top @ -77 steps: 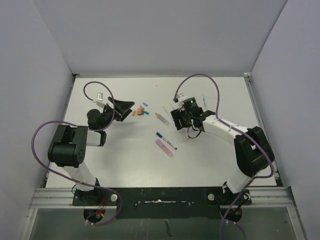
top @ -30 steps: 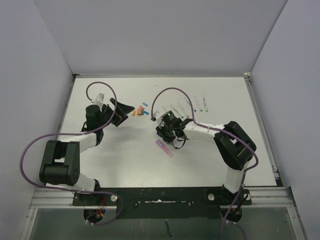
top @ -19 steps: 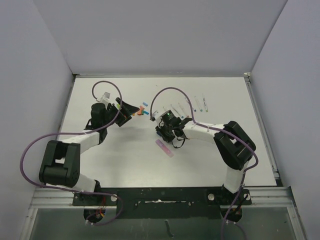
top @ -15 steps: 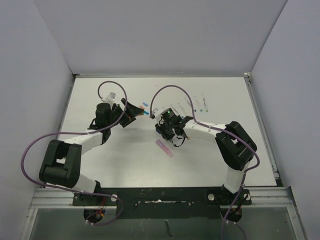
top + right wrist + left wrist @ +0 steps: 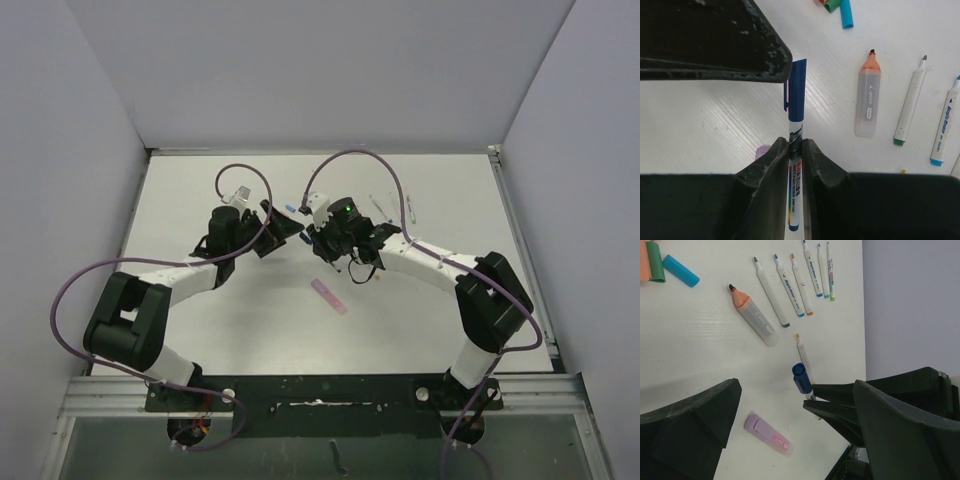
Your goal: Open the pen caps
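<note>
R gripper [image 5: 795,145] brought pen [image 5: 794,200], blue cap [image 5: 797,90] on, to spread L gripper [image 5: 796,390].

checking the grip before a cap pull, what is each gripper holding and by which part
The right gripper pinches the pen by its white barrel, just below the blue cap. The left gripper is open, holding nothing.

My right gripper [image 5: 796,146] has left its spot right of centre in the top view and is now clamped on the blue-capped pen [image 5: 795,172]. The pen no longer lies mid-frame beside the pink marker [image 5: 329,297]; it is lifted off the table into the upper middle. My left gripper [image 5: 285,228] has swung in from the left, jaws wide, one finger right by the blue cap [image 5: 797,90].
</note>
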Controlling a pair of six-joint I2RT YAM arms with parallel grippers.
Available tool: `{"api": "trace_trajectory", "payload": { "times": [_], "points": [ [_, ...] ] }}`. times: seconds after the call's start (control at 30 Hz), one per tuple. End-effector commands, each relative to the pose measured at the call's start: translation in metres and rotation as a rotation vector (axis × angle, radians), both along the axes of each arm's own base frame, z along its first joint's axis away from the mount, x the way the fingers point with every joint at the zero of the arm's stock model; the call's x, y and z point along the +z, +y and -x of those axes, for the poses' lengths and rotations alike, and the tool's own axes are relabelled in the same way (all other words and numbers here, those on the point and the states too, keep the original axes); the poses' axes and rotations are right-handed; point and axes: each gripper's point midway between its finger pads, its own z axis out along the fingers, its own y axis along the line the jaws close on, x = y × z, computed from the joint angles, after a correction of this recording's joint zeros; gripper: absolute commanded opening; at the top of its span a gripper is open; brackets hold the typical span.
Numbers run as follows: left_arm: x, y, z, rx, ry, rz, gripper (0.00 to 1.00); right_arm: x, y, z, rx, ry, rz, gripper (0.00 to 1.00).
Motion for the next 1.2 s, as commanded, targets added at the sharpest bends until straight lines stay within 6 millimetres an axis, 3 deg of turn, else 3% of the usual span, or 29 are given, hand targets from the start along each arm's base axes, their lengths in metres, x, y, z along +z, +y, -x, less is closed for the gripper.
{"api": "trace_trajectory", "payload": {
  "times": [0.0, 0.37, 1.17],
  "points": [
    [0.017, -0.009, -0.016, -0.004, -0.082, 0.005, 0.96, 0.047, 0.019, -0.006, 0.03, -0.069, -0.14, 0.01],
    [0.017, -0.028, -0.017, -0.045, -0.096, 0.033, 0.76, 0.056, 0.029, -0.003, 0.064, -0.084, -0.185, 0.01],
    [0.018, -0.033, -0.016, -0.058, -0.103, 0.066, 0.26, 0.055, 0.039, -0.004, 0.075, -0.077, -0.219, 0.01]
  ]
}}
